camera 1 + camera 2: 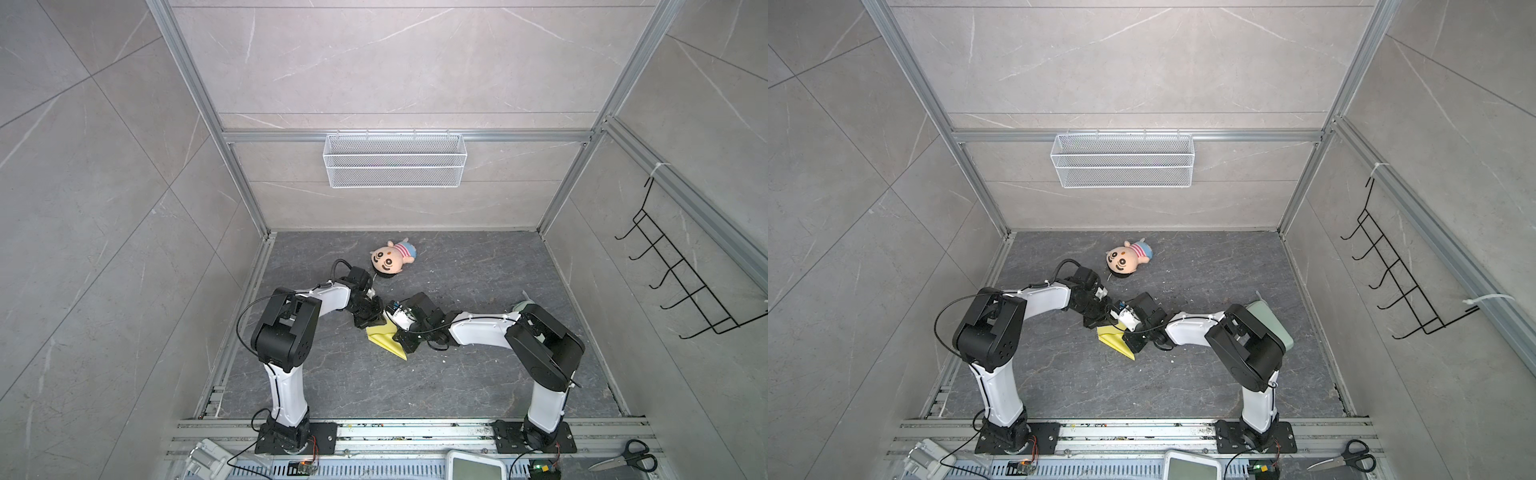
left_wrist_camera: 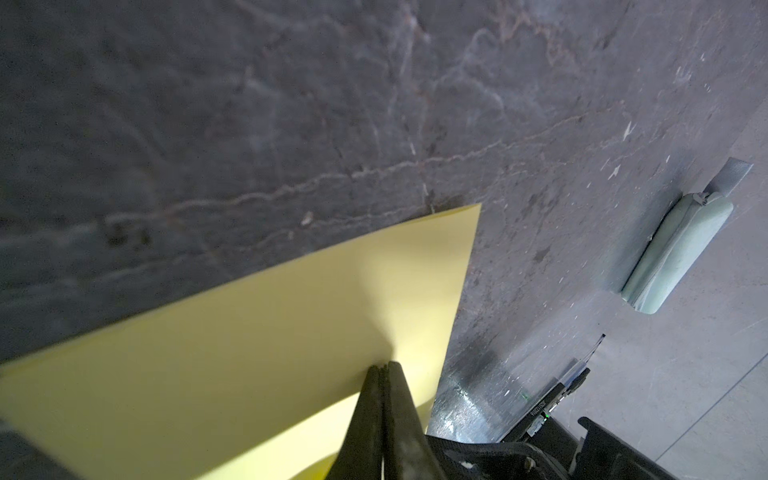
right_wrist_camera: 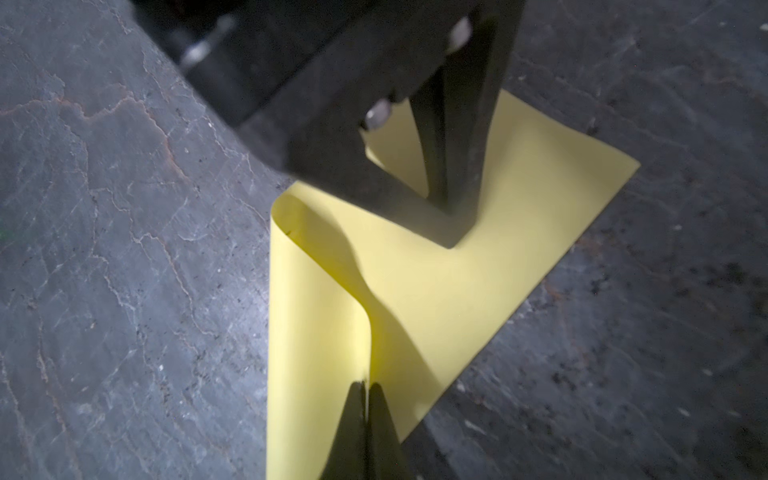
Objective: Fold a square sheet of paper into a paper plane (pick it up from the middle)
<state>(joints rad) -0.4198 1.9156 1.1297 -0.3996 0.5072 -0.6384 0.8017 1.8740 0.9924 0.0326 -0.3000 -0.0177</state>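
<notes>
Left gripper (image 2: 384, 368) closed – tips pressed on the square sheet of paper (image 3: 490, 282) lying on the table (image 3: 124, 249). Right gripper (image 3: 365, 388) pinches 1 lifted edge – sheet curls over.

- square sheet of paper (image 3: 478, 282), under the left gripper (image 3: 448, 212): thin pale-yellow paper, smooth, matt; it curled softly, uncreased, where it rose into the right gripper (image 3: 368, 388).
- gripper fingers (image 2: 407, 424): matt black, faintly scuffed, plastic-looking.
- table (image 2: 291, 104) around both grippers: dark grey stone-look slab, veined, dull, flecked with pale scratches.
- pad (image 2: 677, 249), well apart from the left gripper: pale green, smooth, slight sheen.
- plush doll (image 1: 390, 259), beyond the left gripper: soft cloth.
</notes>
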